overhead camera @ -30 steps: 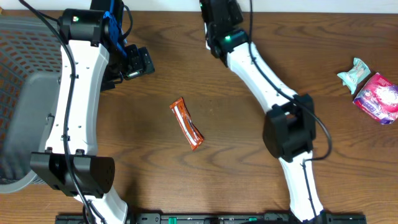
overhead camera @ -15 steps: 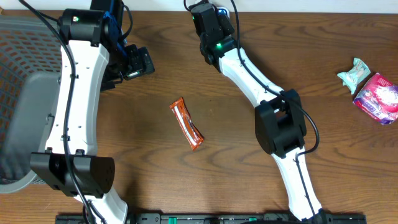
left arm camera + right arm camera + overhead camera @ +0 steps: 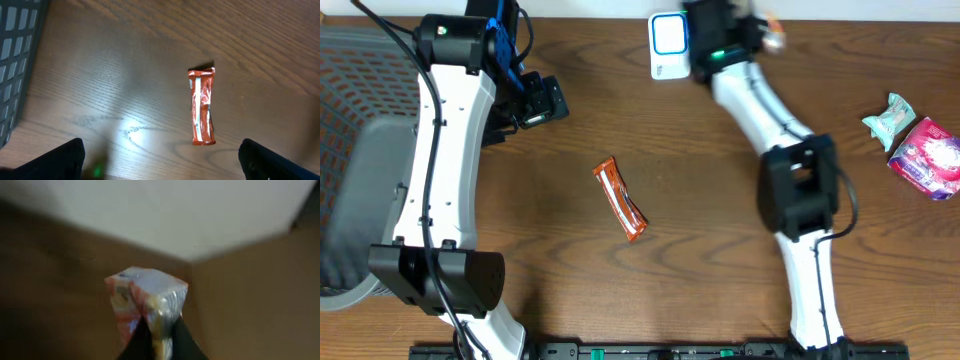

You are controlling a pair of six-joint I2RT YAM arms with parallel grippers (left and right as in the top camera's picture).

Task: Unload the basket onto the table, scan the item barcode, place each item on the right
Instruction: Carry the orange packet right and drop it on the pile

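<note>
Your right jaws are pinched tight on a small packet (image 3: 146, 300) at the top of the overhead frame, just right of the white scanner (image 3: 667, 46). I'd judge the scan already done. Your left jaws stand wide apart and empty above the orange bar (image 3: 621, 199), lying mid-frame on the bench (image 3: 700, 270).

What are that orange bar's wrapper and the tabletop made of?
Orange wrapper: probably thin plastic film, glossy; it shines and crinkles, with a crimped end. Table: wood or wood-look laminate, semi-gloss; grain lines show and a light reflects off it.
</note>
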